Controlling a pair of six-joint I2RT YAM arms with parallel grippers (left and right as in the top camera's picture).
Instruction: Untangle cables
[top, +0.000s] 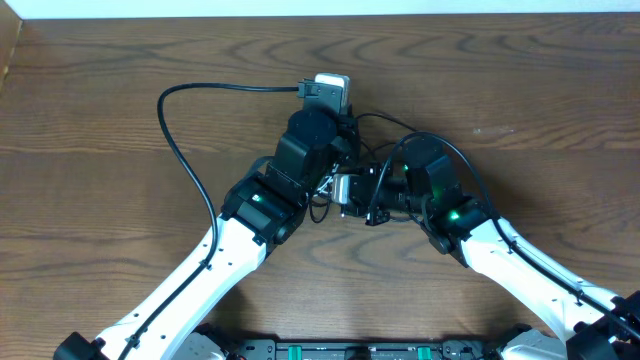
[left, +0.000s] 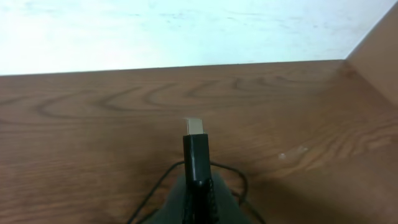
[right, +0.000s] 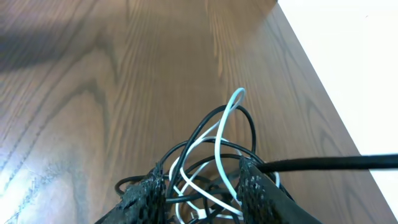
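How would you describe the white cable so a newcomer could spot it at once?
Find the wooden table, then the right gripper over it. A tangle of cables is bunched between its fingers. The white cable has the loop that pokes out farthest from the bunch, and it is the only pale cord; every neighbour is black.

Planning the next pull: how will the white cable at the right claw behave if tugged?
Probably floppy: the white cable curls in loose loops at the right claw. Likely to snag, not slide free: black cables thread through its loops. Seems light, being so thin.
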